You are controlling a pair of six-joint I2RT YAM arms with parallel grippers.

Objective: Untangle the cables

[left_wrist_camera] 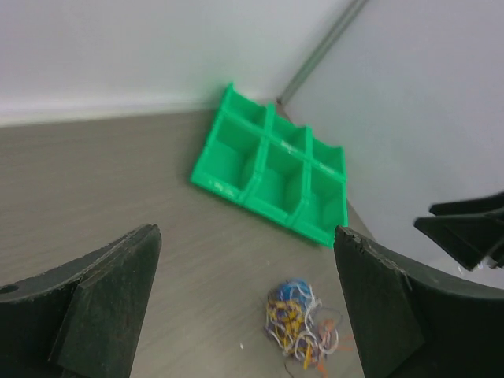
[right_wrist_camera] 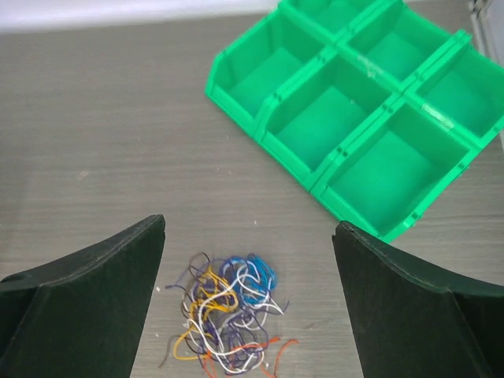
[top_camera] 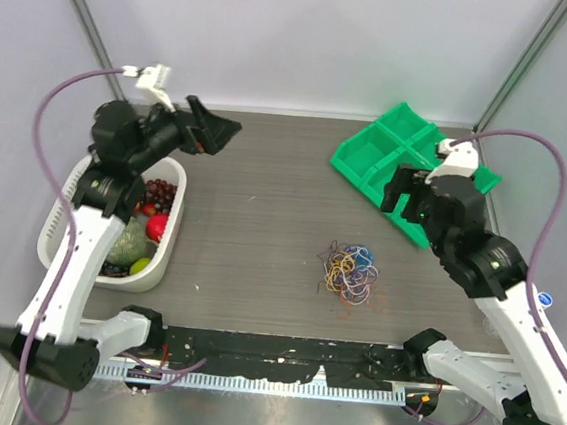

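I work over a grey wood-grain table [top_camera: 265, 191] enclosed by pale walls.

1. Claws. The left claw [left_wrist_camera: 246, 234] is spread wide and holds nothing. The right claw [right_wrist_camera: 250, 224] is also spread wide and empty. Both hang above the table, touching no object.
2. Location. The cables [right_wrist_camera: 224, 307] lie in one loose clump on the table, below and ahead of the right claw, well apart from the green tray [top_camera: 369, 156] and far from the white basket [top_camera: 168, 247].
3. Handling. I judge the strands very light, limp and prone to snagging, so pulling one will likely drag the whole clump. I would pinch a stray orange end at the clump's edge, not the dense blue core.
4. Count. Two claws. One clump; its strands overlap too much to count. One tray, six compartments, all bare. One basket, holding fruit.
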